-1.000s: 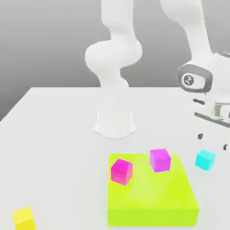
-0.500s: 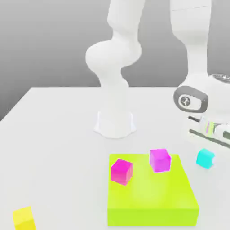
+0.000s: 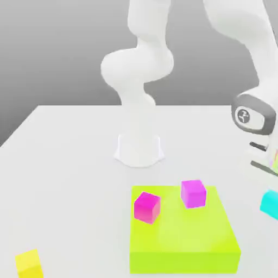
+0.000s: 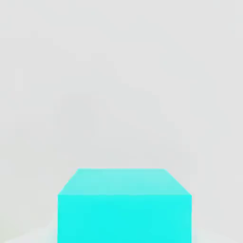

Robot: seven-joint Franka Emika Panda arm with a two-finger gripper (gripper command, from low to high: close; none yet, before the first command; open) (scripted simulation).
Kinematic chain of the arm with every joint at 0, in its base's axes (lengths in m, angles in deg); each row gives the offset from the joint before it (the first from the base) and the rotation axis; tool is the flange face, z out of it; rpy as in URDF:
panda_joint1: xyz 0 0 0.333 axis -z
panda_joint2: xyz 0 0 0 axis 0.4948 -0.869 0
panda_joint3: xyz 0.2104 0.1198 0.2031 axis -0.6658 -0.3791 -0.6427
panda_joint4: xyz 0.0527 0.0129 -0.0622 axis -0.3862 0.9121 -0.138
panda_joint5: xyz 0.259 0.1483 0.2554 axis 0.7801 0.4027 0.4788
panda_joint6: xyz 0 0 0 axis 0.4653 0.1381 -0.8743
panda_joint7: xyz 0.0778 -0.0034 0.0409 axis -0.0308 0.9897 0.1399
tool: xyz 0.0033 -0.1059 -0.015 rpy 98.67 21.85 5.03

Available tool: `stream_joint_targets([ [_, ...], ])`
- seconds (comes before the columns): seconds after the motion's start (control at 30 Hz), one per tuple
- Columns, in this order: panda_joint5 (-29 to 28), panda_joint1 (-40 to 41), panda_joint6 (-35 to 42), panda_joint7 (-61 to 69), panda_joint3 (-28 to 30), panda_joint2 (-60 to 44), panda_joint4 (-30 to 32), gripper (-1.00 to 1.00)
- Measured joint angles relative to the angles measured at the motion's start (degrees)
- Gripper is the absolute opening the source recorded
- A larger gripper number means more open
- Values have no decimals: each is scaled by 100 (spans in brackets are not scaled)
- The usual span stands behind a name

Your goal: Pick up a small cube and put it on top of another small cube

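Exterior view has the cyan cube (image 3: 270,203) way out at its right edge, beside the lime block (image 3: 184,239). Jaws look clenched on it, and the hand view has the cube (image 4: 124,205) sitting right up close. Seems like the carry step: next it needs lining up over the purple cube (image 3: 193,193) or magenta cube (image 3: 147,206) and setting down squarely.
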Motion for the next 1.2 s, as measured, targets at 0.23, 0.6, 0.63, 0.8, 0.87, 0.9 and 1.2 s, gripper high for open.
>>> stream_joint_targets([
  [0.23,550,1032,513,61,593,-534,-900,-100],
  [0.6,872,2019,786,-1463,2132,-343,-726,-100],
  [0.63,910,2097,805,-1596,2281,-315,-706,-100],
  [0.8,1052,2524,900,-2304,2989,-140,-605,-100],
  [0.87,1100,2679,926,-2594,3268,-47,-548,-100],
  [0.9,1168,2747,881,-2662,3329,-68,-524,-100],
  [1.2,1790,3146,345,-2339,2949,-724,-585,100],
])
